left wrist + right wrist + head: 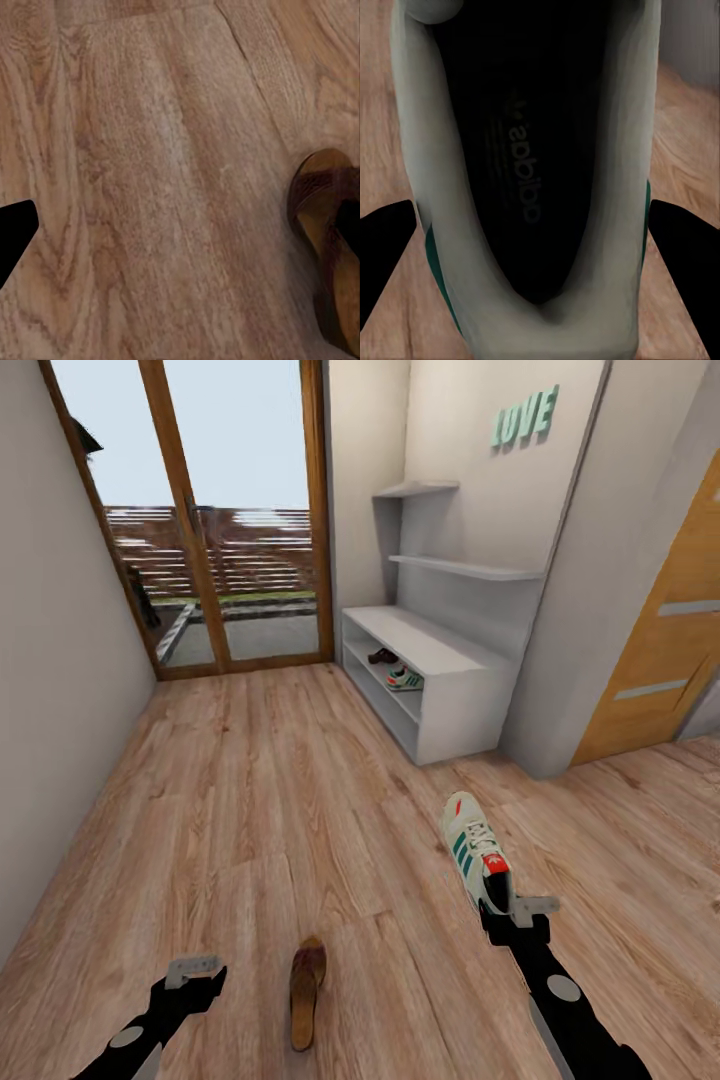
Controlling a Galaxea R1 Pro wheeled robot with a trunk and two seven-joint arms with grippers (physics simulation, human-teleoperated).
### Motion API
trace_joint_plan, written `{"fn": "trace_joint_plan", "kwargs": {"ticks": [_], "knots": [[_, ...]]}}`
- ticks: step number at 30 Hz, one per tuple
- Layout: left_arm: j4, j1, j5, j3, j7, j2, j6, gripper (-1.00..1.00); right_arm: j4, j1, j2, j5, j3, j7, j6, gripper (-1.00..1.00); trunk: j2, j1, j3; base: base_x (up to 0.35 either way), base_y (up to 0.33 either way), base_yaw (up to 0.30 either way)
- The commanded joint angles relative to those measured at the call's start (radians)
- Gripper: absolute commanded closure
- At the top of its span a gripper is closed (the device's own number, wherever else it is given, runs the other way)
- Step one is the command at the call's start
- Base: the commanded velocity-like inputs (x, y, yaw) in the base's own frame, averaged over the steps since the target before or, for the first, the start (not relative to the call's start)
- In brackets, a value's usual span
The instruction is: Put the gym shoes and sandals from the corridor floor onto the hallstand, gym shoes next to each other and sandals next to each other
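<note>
One gym shoe (474, 846), white with teal stripes and a red tongue patch, points away from me over the corridor floor (250, 810). My right gripper (505, 907) is shut on its heel. In the right wrist view the fingers (390, 255) press both sides of the shoe (532, 150) around its dark insole. A brown sandal (307, 990) lies on the floor near me. My left gripper (195, 968) hangs open just left of it, and the sandal (326, 240) sits beside one fingertip. On the hallstand (440, 650), the upper open shelf holds another sandal (382, 656) and a second gym shoe (405, 678).
Glass doors with wooden frames (210, 520) close the corridor's far end. A plain wall (50, 660) runs along the left. An orange wooden door (660, 650) stands to the right of the hallstand. Open wood floor lies between me and the rack.
</note>
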State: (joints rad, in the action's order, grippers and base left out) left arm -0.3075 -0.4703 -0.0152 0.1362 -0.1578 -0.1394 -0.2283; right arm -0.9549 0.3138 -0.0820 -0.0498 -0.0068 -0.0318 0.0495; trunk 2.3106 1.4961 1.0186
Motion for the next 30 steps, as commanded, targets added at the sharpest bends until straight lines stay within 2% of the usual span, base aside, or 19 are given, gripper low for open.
{"fn": "trace_joint_plan", "kwargs": {"ticks": [1,11,19,23,24,25,30], "knots": [[0.001,0.000,-0.002,0.008,-0.009,0.000,-0.001,-1.00,0.001,0.001,0.000,-0.005,0.001,-0.003,0.003,1.00,0.000,0.000,0.001,0.270,-0.150,-0.296],[0.001,-0.001,-0.004,0.008,-0.009,0.000,-0.003,-1.00,0.001,0.001,0.000,-0.005,0.000,-0.003,0.002,1.00,0.000,0.000,0.001,0.087,-0.049,-0.274],[0.001,0.001,-0.010,0.009,-0.009,0.001,-0.003,-1.00,-0.001,0.001,0.001,-0.004,0.001,-0.003,0.001,1.00,0.000,0.000,0.001,0.004,-0.002,-0.044],[-0.011,-0.001,-0.015,0.017,-0.006,0.004,-0.002,-1.00,-0.004,0.001,0.002,-0.003,-0.001,-0.005,0.001,1.00,0.028,0.016,0.013,0.000,0.000,-0.001],[-0.006,-0.002,-0.054,0.021,-0.005,0.010,-0.020,-1.00,-0.005,0.001,0.002,-0.002,-0.003,-0.005,0.001,1.00,0.035,0.019,0.018,0.000,0.000,0.000],[-0.002,-0.002,-0.067,0.019,-0.005,0.013,-0.059,-1.00,-0.006,0.001,0.002,-0.002,-0.004,-0.005,0.001,1.00,0.042,0.023,0.022,0.000,0.000,0.000],[0.010,0.000,-0.073,0.015,-0.007,0.013,-0.085,-1.00,-0.008,0.001,0.002,-0.001,-0.005,-0.005,0.000,1.00,0.077,0.042,0.046,0.000,0.000,0.000]]}}
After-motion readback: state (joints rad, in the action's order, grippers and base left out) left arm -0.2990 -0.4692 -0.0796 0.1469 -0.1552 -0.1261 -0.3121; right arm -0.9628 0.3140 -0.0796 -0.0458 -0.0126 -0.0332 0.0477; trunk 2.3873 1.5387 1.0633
